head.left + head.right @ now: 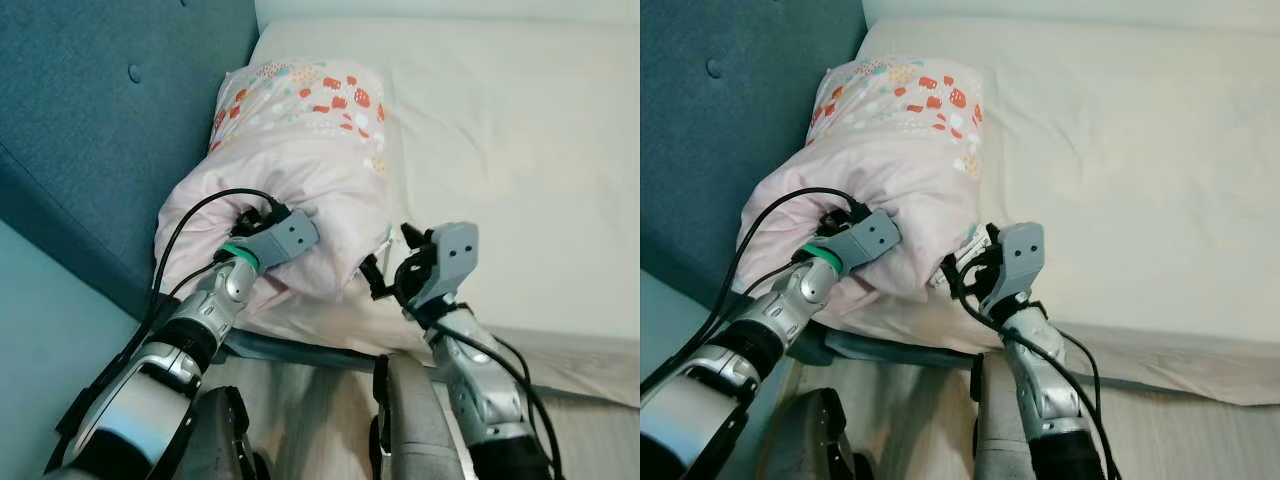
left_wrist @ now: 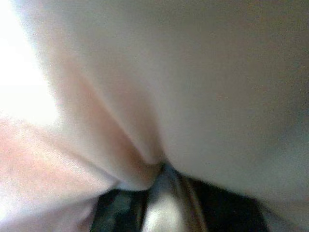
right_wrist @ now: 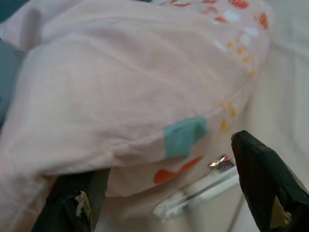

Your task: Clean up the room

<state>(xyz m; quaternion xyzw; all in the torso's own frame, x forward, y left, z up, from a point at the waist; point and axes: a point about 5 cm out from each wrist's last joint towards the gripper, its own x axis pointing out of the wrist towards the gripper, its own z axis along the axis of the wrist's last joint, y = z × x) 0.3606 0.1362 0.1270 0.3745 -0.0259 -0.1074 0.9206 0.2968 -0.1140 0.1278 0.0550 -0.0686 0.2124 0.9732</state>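
Pink pillow (image 1: 300, 170): lengthwise along teal headboard (image 1: 90, 130), at mattress (image 1: 520, 150) corner. Left gripper (image 1: 262, 215) buried in near end, finger state untellable. Right gripper (image 3: 169, 193) spread apart, at near-end edge.

- The pink pillow (image 1: 300, 190) sits hard against the blue headboard (image 1: 90, 130), so I see no gap on that side.
- To my right, the cream mattress (image 1: 520, 170) lies open for passage.
- My left gripper (image 1: 262, 215) is pressed into the fabric.
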